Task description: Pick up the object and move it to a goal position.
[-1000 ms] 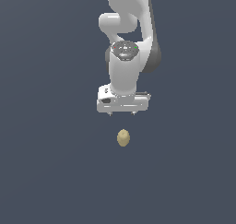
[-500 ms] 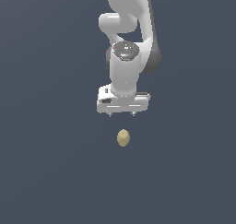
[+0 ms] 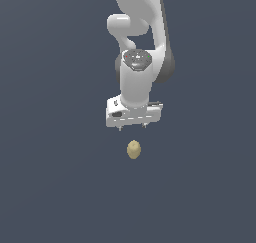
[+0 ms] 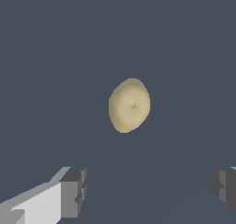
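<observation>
End effector [image 4: 150, 191] fingers [image 4: 73, 191] cropped at wrist view's edge

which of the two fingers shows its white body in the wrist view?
The finger with the white block behind its grey pad; the other finger shows only grey at the frame edge. Egg-shaped object sits ahead, untouched.

Tan-yellow object [image 3: 133, 149], white gripper [image 3: 132, 127] with grey fingertips [image 4: 73, 191], slate-blue ground [image 3: 50, 177]

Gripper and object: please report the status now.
Gripper open, holding nothing, apart from the object. Tan egg-shaped object lies free on the dark surface, not between the fingers. Nothing in the way.
</observation>
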Robot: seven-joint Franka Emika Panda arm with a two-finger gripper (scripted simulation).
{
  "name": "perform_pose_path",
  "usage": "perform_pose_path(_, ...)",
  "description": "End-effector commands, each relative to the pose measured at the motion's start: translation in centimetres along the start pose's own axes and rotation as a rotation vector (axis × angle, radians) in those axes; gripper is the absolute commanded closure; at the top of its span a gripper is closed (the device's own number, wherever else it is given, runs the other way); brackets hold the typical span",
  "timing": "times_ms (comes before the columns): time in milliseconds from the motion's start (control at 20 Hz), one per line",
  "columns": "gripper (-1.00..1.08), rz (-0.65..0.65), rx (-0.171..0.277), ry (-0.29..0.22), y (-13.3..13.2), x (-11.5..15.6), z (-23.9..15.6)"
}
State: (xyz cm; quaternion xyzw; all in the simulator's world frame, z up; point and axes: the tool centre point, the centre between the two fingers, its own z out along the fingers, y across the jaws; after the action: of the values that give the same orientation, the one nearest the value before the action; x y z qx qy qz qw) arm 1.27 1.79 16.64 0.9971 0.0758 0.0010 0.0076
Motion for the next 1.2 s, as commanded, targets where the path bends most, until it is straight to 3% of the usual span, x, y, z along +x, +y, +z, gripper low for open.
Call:
perform_pose_path(0, -0.92, -0.042, 0.000, -0.001, 0.0, 0.4, 0.4)
perform_pose_path(700, -0.92, -0.388, 0.008, -0.001, -0.2, 3.5, 3.4)
perform_pose_path(1150, -0.92, -0.510, 0.014, 0.003, -0.3, 4.6, 4.5)
